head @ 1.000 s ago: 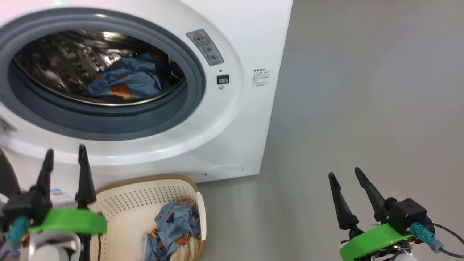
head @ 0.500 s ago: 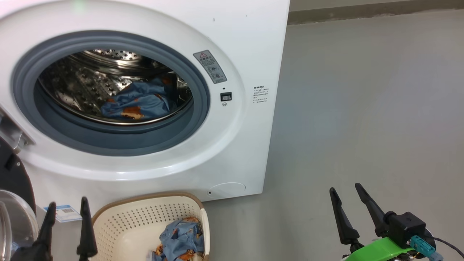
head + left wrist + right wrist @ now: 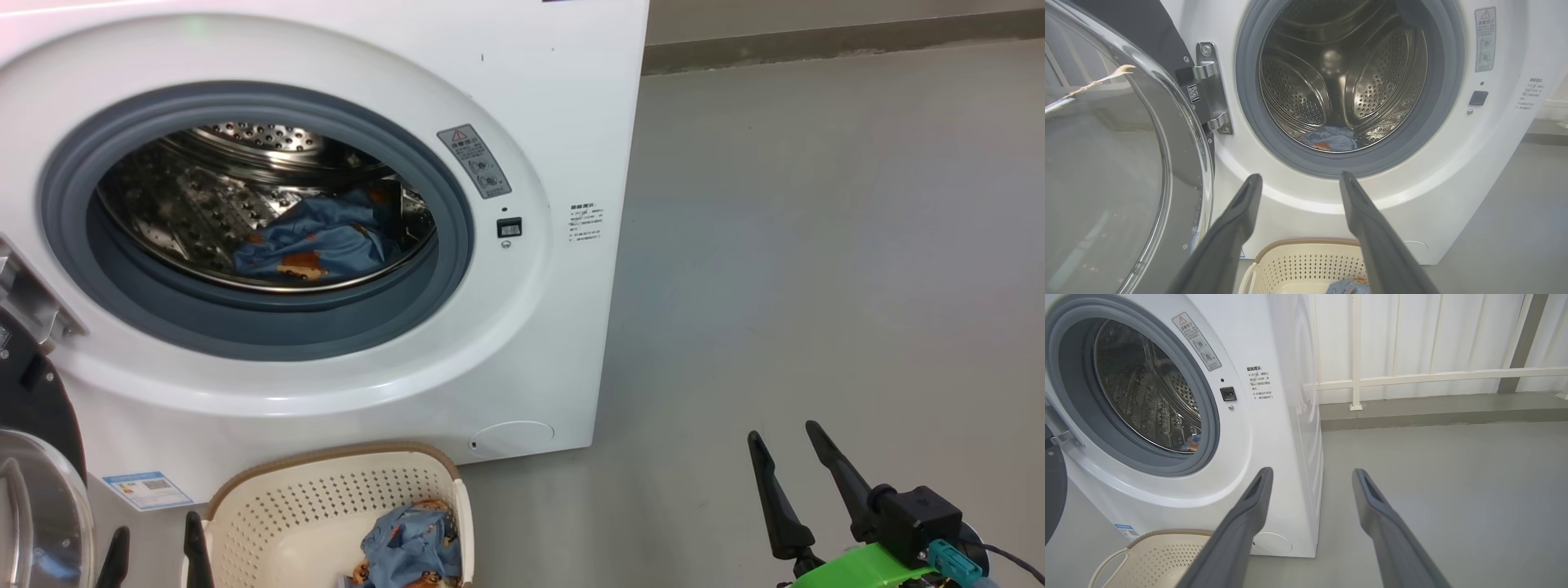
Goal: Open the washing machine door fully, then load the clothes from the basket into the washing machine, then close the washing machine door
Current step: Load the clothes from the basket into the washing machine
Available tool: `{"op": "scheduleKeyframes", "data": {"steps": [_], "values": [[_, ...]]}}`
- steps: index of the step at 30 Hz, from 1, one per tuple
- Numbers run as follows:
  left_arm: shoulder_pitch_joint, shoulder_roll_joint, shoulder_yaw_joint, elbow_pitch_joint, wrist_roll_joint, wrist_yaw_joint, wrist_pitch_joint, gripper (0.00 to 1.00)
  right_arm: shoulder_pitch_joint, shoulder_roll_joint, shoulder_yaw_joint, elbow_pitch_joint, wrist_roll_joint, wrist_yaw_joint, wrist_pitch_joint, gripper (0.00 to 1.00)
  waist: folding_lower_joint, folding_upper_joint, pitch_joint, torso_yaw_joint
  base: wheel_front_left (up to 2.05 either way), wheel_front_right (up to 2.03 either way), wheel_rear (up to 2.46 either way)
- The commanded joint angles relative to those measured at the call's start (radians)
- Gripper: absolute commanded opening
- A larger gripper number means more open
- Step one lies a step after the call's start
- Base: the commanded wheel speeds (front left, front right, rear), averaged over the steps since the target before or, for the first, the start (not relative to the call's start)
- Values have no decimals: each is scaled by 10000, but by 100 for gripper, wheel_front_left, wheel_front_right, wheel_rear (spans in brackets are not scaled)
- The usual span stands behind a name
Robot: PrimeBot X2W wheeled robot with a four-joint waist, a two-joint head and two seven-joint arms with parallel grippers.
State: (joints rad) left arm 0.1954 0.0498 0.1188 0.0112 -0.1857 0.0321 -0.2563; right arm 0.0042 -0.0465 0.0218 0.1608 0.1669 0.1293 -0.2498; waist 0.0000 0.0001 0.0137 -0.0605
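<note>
Evidently the clothes point(image 3: 412, 543), lying in the basket point(image 3: 286, 514) just beside and below the wide-spread, empty left gripper point(image 3: 155, 543), will be found light, limp, unbreakable; a raised fold should be pinched deeply; the right gripper point(image 3: 782, 433) is likewise spread, empty.

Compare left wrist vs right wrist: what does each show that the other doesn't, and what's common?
Left wrist, not right wrist: the clear glass bowl of the washing machine door, open at left; clothes lying in the basket; the open left gripper.
Right wrist, not left wrist: a white railing behind; the machine's side panel; the open right gripper.
Both: the washing machine, its grey gasket, a blue garment in the drum, and the basket.
</note>
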Motion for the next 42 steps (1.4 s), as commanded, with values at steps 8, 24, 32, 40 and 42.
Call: {"op": "scheduleKeyframes", "data": {"steps": [8, 24, 32, 40, 42], "values": [[78, 40, 188, -324, -138, 219, -55, 100, 14, -37, 308, -291, -190, 14, -120, 100, 0, -1, -84, -34, 0, 0, 0], [-129, 20, 59, -352, 40, 226, -55, 100, -28, -37, 311, -358, -239, 14, -120, 100, 0, -1, 188, -6, 0, 0, 0], [-839, 13, -17, -249, -16, 168, -55, 100, -309, -37, 258, -530, -132, 14, -120, 100, 0, -1, 1175, 14, 0, 0, 0], [-1807, 15, 54, 320, -6, -59, -55, 100, -790, -37, 158, -898, -73, 14, -120, 100, 0, -1, 2880, -178, 0, 0, 0], [-2150, 43, 100, 569, -35, -152, -55, 100, -924, -37, 181, -935, -36, 14, -120, 100, 0, -1, 3306, -269, 0, 0, 0]]}}
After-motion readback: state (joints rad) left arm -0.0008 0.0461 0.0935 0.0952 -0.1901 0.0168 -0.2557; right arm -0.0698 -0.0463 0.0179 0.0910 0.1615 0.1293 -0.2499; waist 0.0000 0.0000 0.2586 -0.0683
